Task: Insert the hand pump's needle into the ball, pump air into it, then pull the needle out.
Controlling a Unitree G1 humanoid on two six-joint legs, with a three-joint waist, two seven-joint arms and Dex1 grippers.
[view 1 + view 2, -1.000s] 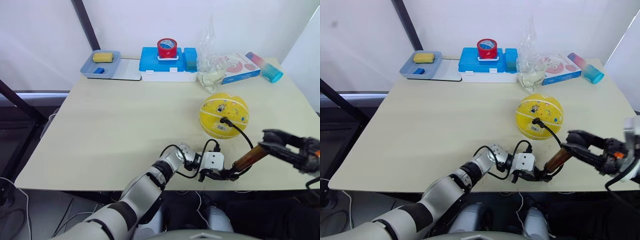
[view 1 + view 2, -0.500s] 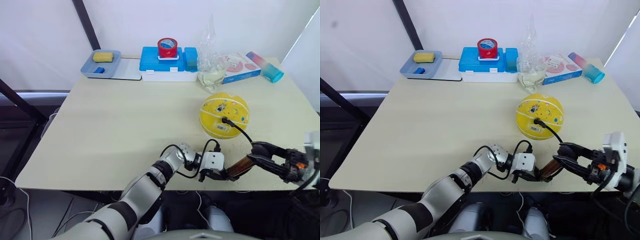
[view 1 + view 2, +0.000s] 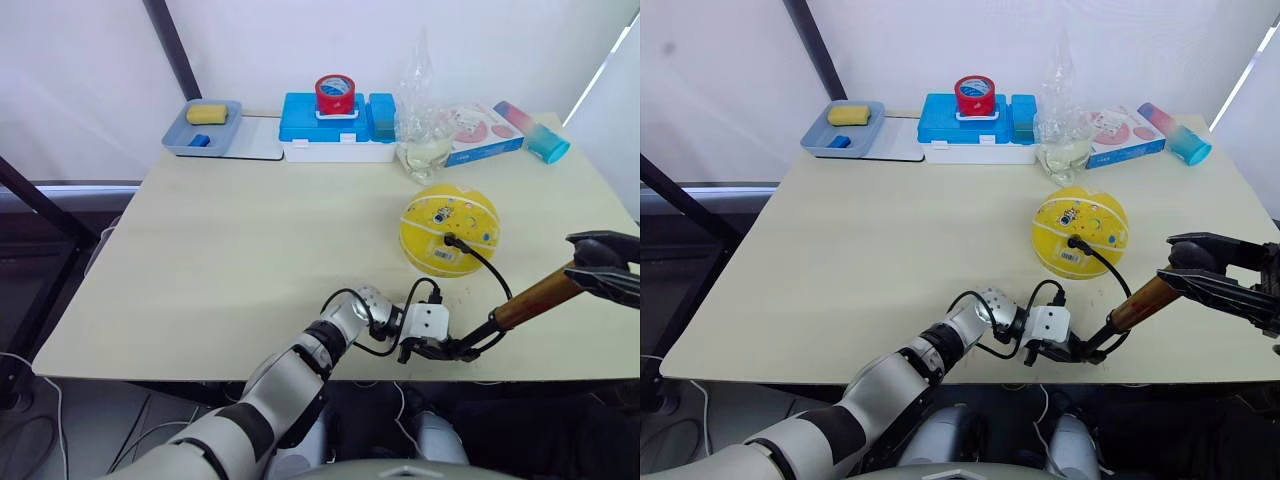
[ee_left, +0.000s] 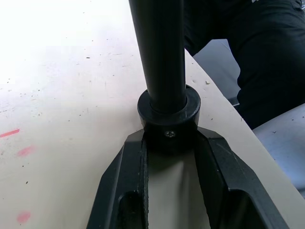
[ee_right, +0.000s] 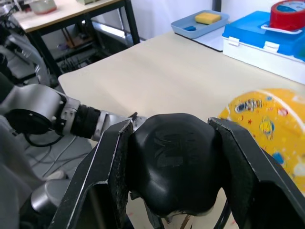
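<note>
Hand pump (image 3: 1143,301): bronze-brown cylinder lying tilted near the front edge of the surface (image 3: 230,260), its black base end low and its handle end raised toward the robot's right. A thin black hose (image 3: 478,262) is arching from the base end up to the ball.

Ball (image 3: 448,230): yellow with coloured dots and a white label patch, sitting on the surface just behind the pump; the hose end is meeting its front face.

Left claw (image 3: 446,350): resting low at the front edge, its two black fingers (image 4: 128,181) pressing on either side of the pump's black base collar, clamped on it.

Right claw (image 3: 1200,268): hovering to the right of the ball, its fingers (image 5: 109,162) closing around the pump's rounded black handle and gripping it.

Back of the surface, well apart from the ball: a grey tray (image 3: 205,128) holding a yellow sponge (image 3: 206,113); a blue box (image 3: 335,125) bearing a red tape roll (image 3: 334,95); a clear plastic bag (image 3: 423,110); a flat printed box (image 3: 480,128); a blue and pink tube (image 3: 534,133).
</note>
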